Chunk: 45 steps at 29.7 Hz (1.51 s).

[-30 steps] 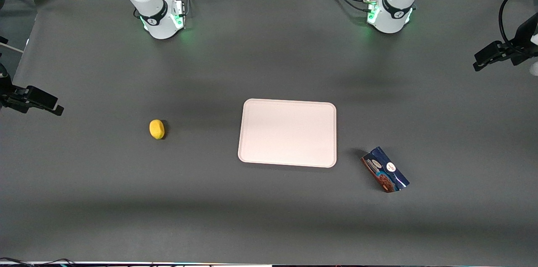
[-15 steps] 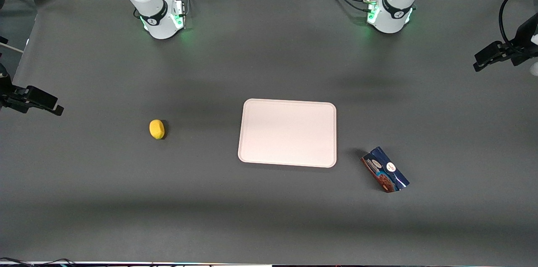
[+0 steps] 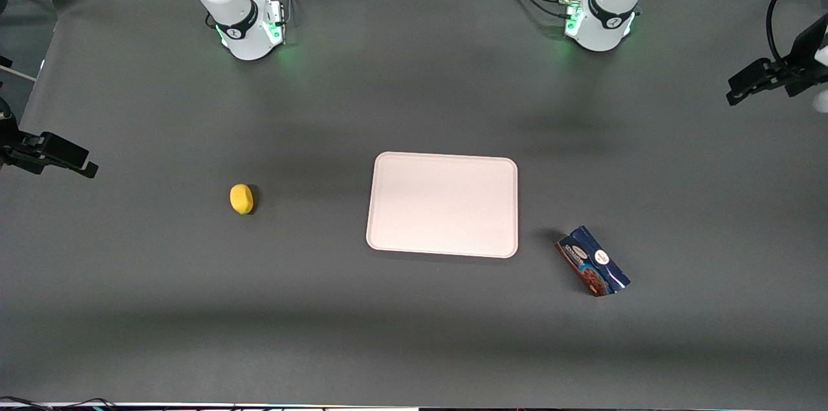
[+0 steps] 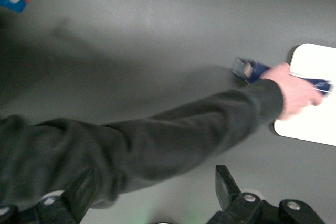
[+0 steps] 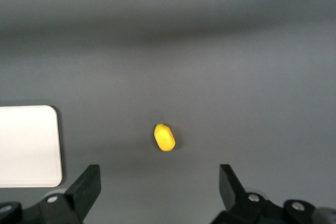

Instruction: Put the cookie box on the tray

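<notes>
We see the dark grey table (image 3: 414,346) unchanged from half a second ago, and the pale pinkish tray (image 3: 442,204) lies flat at its middle as before, nothing on it in the front view. The cookie box (image 3: 592,261) has not moved there either: it lies on the table at a slant, near the tray's corner toward the working arm's end, a little nearer the front camera than the tray and apart from its rim. The left wrist view does not agree with this. In it a person's dark sleeve (image 4: 173,135) reaches across the table, and a bare hand (image 4: 294,90) covers part of the blue box (image 4: 252,70) right at the edge of the tray (image 4: 310,124); we cannot tell whether the box touches the rim. The small yellow object (image 3: 240,199) stays toward the parked arm's end, well apart from the tray. The one change is the gripper (image 3: 737,90), which has edged slightly farther from the front camera, above the table at the working arm's end and well apart from the box. Its fingers (image 4: 226,182) are spread wide, holding and touching nothing.
</notes>
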Each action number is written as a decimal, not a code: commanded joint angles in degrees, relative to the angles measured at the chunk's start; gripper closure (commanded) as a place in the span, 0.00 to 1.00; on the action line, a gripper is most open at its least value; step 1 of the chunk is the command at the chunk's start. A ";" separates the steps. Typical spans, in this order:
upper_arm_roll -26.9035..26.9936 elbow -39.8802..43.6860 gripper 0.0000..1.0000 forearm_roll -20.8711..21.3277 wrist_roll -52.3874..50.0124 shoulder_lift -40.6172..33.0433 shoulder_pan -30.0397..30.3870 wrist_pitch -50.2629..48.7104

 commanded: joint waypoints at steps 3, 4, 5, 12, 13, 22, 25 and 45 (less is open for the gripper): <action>-4.38 6.46 0.00 -0.42 -10.60 1.45 0.36 -4.88; -5.08 6.98 0.00 -0.42 -12.54 1.89 0.36 -4.88; -5.87 7.69 0.00 -0.42 -14.91 2.68 0.36 -4.88; -9.21 13.66 0.00 -2.88 -28.37 11.02 0.28 -4.00; -9.65 14.63 0.00 -3.05 -29.69 12.43 0.28 -3.65; -13.08 21.05 0.00 -3.93 -37.78 27.28 0.01 4.68; -13.26 21.05 0.00 -3.85 -39.36 30.54 0.01 10.04; -13.00 19.82 0.00 -0.07 -36.03 48.48 0.10 31.16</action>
